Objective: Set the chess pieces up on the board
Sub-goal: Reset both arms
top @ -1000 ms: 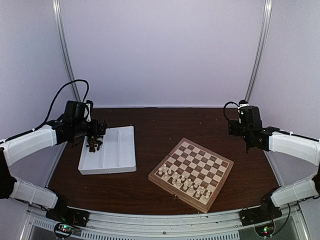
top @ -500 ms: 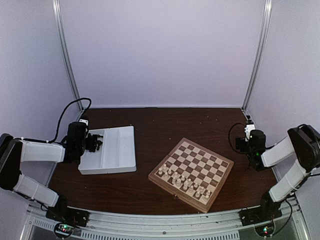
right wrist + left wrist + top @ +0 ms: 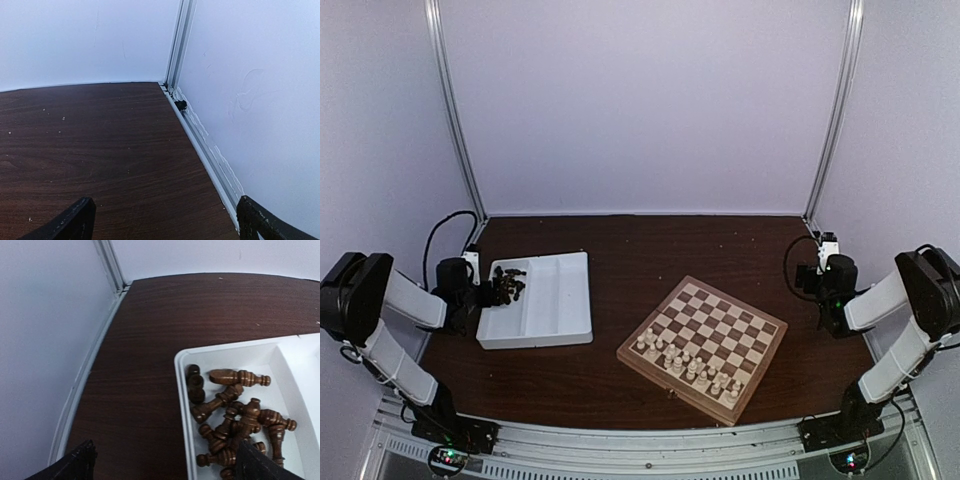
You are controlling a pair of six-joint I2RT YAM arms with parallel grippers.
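Dark chess pieces are heaped in the nine-o'clock tray for pickup; left gripper and right gripper are held spread, empty.

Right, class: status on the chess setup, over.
Both open, empty: left gripper at tray edge, right gripper near far corner. On board, white pieces in rows; dark pieces heaped in tray. Nothing between tray and board.

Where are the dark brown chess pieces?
In the top view, the dark brown pieces lie heaped in the left-end compartment of the white tray, left of the board.
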